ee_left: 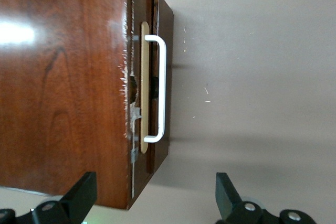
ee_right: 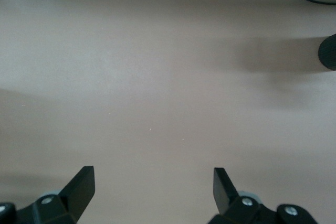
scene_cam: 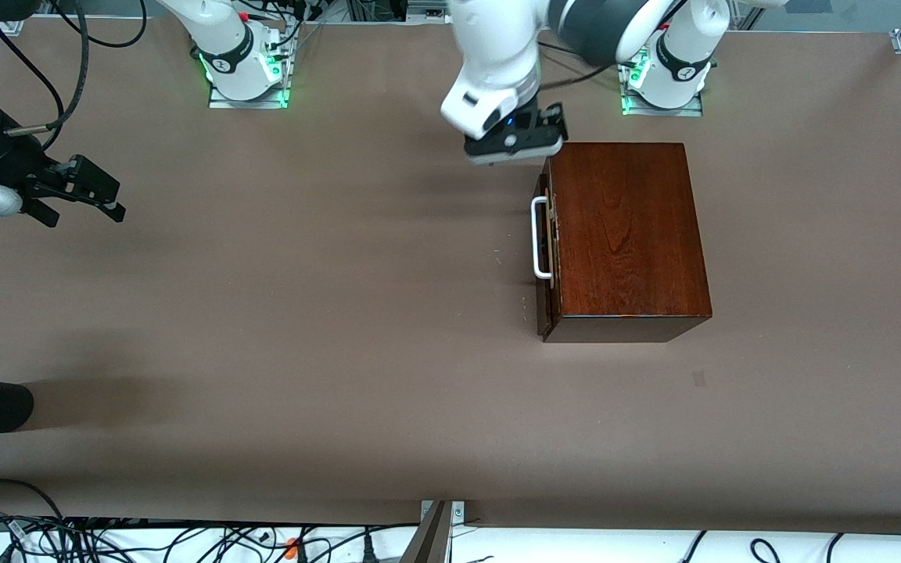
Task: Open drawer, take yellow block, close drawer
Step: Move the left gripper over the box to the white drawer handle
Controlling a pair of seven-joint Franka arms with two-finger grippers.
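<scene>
Drawer closed; opening step. Left gripper empty, jaws wide, above the box corner, handle just below-ahead; needs descent. Right gripper waits, spread, empty.

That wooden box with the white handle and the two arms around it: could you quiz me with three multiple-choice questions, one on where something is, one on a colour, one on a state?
1. Where is the left end effector?
A. over the box's corner nearest the arm bases
B. resting on the table by the cables
C. inside the drawer

2. What colour is the drawer handle?
A. yellow
B. white
C. black

3. What state is the drawer in?
A. pulled fully out
B. removed from the box
C. closed

Answers: 1 A, the front view shows it above that corner of the box. 2 B, the loop shows white in both views. 3 C, its front sits against the box and no tray shows.
</scene>
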